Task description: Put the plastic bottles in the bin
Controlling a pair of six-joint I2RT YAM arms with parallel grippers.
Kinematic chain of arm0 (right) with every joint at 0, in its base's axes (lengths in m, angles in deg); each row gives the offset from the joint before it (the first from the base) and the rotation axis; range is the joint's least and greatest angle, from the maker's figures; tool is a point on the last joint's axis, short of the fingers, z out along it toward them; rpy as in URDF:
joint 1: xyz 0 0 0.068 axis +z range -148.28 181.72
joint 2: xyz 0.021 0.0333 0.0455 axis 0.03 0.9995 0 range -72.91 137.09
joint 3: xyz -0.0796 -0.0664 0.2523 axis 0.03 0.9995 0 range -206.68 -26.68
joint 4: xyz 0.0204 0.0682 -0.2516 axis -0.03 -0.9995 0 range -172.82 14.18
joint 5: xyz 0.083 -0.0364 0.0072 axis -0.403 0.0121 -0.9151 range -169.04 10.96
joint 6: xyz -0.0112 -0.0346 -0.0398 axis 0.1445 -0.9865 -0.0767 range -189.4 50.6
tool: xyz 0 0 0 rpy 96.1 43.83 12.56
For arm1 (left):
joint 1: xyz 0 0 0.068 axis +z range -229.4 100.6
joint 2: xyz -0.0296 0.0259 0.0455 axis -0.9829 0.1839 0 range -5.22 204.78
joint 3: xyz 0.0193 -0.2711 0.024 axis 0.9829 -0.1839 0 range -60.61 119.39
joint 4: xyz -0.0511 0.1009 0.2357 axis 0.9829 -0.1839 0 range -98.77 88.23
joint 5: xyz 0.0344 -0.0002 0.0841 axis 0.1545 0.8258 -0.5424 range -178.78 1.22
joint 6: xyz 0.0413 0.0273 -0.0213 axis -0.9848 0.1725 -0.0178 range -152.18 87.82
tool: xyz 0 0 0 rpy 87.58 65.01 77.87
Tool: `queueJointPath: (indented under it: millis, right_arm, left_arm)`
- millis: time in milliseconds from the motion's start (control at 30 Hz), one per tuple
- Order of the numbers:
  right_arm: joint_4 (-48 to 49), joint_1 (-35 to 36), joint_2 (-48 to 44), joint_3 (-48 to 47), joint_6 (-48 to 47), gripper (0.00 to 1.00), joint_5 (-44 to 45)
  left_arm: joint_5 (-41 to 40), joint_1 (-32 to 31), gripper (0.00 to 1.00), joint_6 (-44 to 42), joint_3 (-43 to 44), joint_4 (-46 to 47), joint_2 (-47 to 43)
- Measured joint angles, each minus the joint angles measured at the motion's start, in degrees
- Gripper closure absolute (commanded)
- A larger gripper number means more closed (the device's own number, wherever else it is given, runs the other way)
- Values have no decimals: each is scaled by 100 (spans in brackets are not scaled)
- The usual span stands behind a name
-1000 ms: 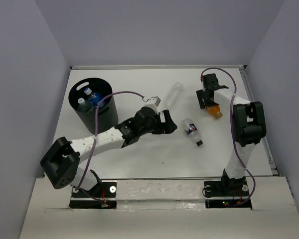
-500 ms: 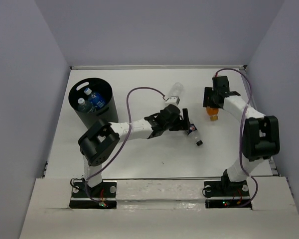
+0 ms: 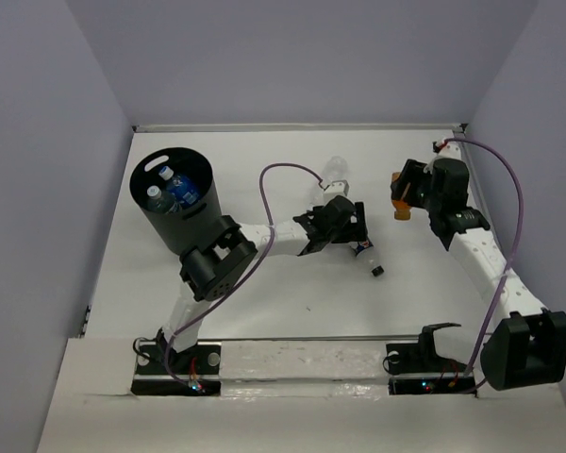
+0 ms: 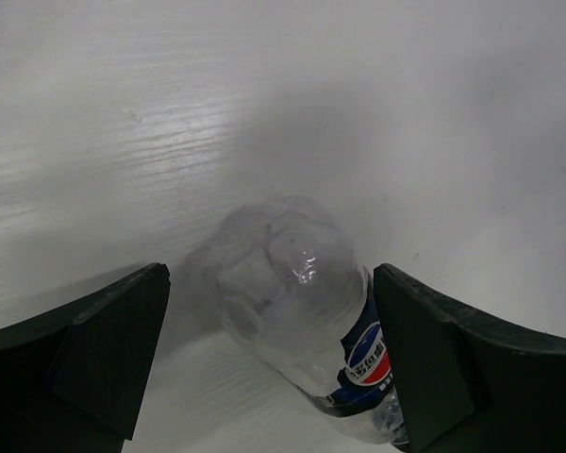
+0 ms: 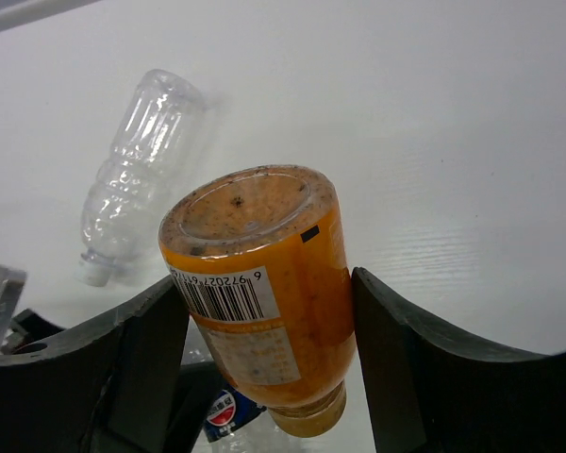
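The black bin stands at the back left with blue-labelled bottles inside. A dark-labelled, black-capped bottle lies on the table mid-right. My left gripper is open and straddles its base end. In the left wrist view the bottle lies between my fingers; the right finger is against its label and the left one is apart. My right gripper is shut on the orange bottle and holds it above the table. A plain clear bottle lies at the back centre.
The plain clear bottle also shows in the right wrist view, lying beyond the orange one. The dark-labelled bottle shows below it. The left arm's purple cable loops above the table. Grey walls close in the back and both sides.
My left arm has reached right until its open fingers straddle the dark-labelled bottle. My right arm has swung its elbow out to the right, still holding the orange bottle.
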Motion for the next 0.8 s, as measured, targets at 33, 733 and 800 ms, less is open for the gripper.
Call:
queueJointPath:
  millis: [33,733,800]
  right_arm:
    - [-4,0,-83,33,28,54,-42]
    - [28,0,-1276,188,254,54,-562]
    - [26,0,-1283,190,262,54,-588]
  left_arm:
    - [2,-2,1,26,52,-2,79]
    - [-13,-52,76,197,48,363,315]
    - [-15,-72,81,116,-162,380,144]
